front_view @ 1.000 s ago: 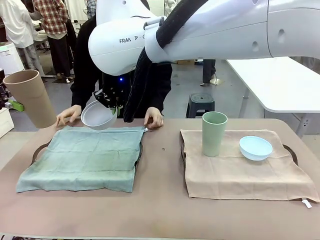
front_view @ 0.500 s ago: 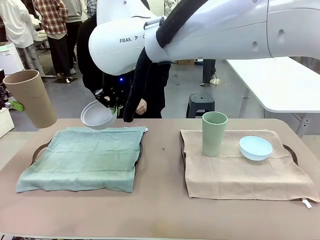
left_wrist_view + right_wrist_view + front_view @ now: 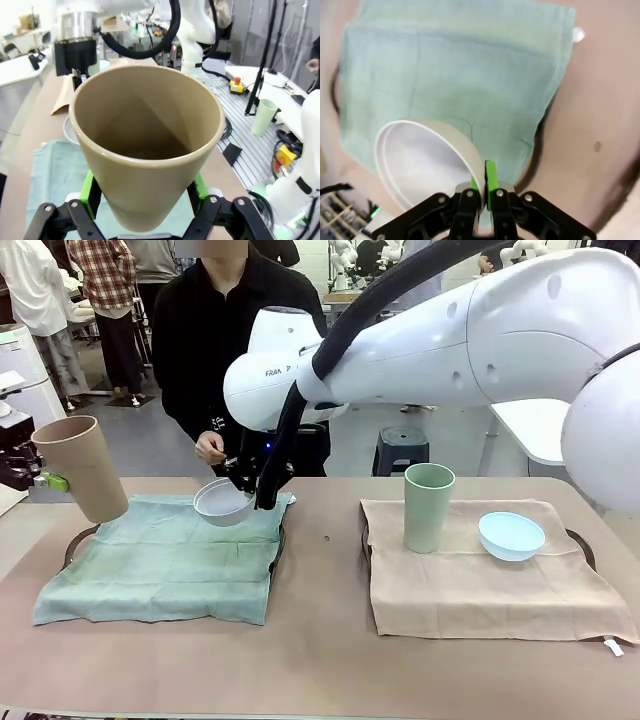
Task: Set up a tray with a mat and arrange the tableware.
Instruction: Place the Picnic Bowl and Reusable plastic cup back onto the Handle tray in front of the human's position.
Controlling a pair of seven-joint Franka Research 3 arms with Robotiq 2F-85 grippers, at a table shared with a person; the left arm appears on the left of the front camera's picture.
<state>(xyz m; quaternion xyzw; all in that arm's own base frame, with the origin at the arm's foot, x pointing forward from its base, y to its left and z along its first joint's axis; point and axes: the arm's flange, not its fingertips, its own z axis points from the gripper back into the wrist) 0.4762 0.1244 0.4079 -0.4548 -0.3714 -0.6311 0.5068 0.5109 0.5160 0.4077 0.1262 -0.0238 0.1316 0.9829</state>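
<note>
My left gripper (image 3: 48,480) is shut on the tan cup (image 3: 80,468) and holds it tilted in the air above the left end of the green mat (image 3: 170,555). In the left wrist view the tan cup (image 3: 145,140) sits between the green pads (image 3: 92,192). My right gripper (image 3: 245,480) is shut on the rim of the white bowl (image 3: 222,502), just over the mat's far edge. The right wrist view has the gripper (image 3: 484,187) pinching the tilted bowl (image 3: 420,165) above the green mat (image 3: 455,75). The pale green cup (image 3: 428,505) and the light blue bowl (image 3: 511,535) stand on the tan mat (image 3: 480,580).
Each mat lies on a dark tray: left tray (image 3: 80,538), right tray (image 3: 585,540). A person in black (image 3: 235,340) stands at the far side with a hand (image 3: 208,448) raised near the bowl. My right arm (image 3: 450,340) spans the table's middle.
My right arm has come down and moved right, bringing the white bowl low over the mat's far edge. The tan cup shifted slightly right. The person's hands have left the mat.
</note>
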